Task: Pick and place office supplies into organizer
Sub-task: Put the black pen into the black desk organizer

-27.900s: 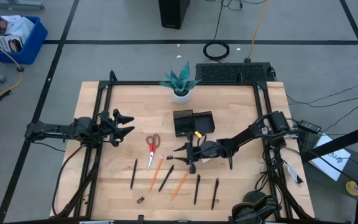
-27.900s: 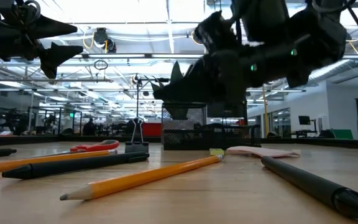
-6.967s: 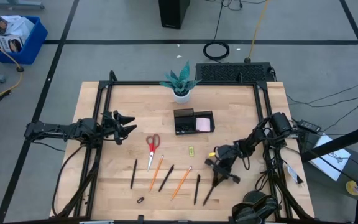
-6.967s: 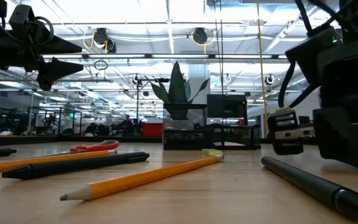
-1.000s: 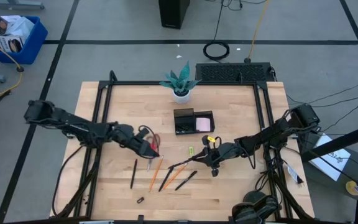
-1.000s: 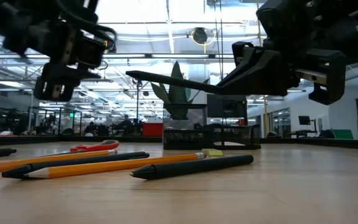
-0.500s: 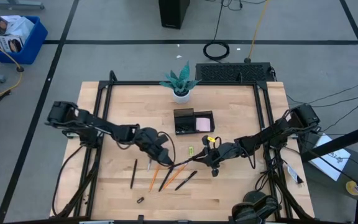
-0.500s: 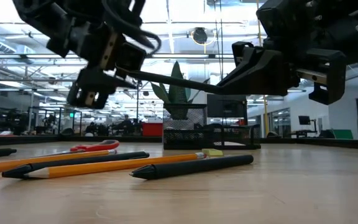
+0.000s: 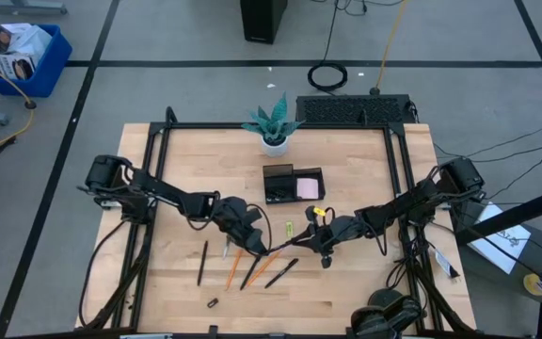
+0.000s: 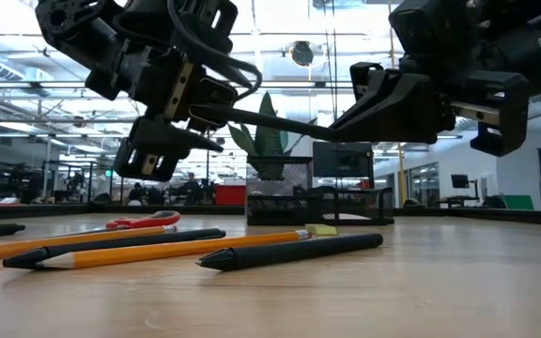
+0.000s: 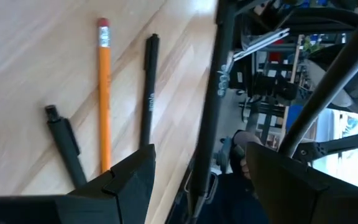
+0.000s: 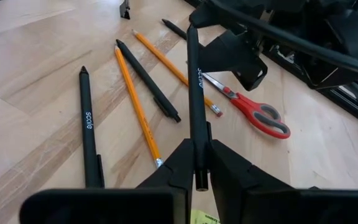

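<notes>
Both pincers now meeting at raised pen [image 9: 285, 246]

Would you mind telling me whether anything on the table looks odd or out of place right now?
One thing stands out: a black pen is held level above the table, not lying with the others. The right end effector is shut on one end, and the left end effector, fingers open, straddles the other.

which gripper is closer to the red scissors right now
Left. The left gripper hovers right beside the red scissors, around the free end of the black pen. The right gripper grips that pen farther off, toward the table's right side.
</notes>
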Controlling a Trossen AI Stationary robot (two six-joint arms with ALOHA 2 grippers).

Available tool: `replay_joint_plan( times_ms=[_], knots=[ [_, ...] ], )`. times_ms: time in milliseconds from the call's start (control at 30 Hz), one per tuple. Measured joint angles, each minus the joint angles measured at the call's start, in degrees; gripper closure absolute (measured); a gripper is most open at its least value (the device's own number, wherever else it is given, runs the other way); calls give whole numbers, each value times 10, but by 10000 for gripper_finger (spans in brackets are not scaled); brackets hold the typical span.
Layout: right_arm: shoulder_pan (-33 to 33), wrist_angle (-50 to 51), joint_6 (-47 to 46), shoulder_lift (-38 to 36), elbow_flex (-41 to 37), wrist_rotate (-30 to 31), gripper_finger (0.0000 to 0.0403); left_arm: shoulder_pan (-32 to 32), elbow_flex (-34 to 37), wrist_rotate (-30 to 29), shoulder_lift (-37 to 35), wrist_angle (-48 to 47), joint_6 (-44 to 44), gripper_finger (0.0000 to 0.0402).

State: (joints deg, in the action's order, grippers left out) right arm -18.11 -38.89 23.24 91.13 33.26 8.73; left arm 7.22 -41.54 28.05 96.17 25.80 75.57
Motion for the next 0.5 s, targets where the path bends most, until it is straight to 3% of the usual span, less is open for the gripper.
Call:
replay_joint_plan(
  times_ms=[200,500],
  knots=[
    [0,-14,-5,0,0,0,372,0,0,-2,0,-1,11,161],
    [0,-21,-12,0,0,0,375,5,0,-22,0,15,7,263]
  ],
)
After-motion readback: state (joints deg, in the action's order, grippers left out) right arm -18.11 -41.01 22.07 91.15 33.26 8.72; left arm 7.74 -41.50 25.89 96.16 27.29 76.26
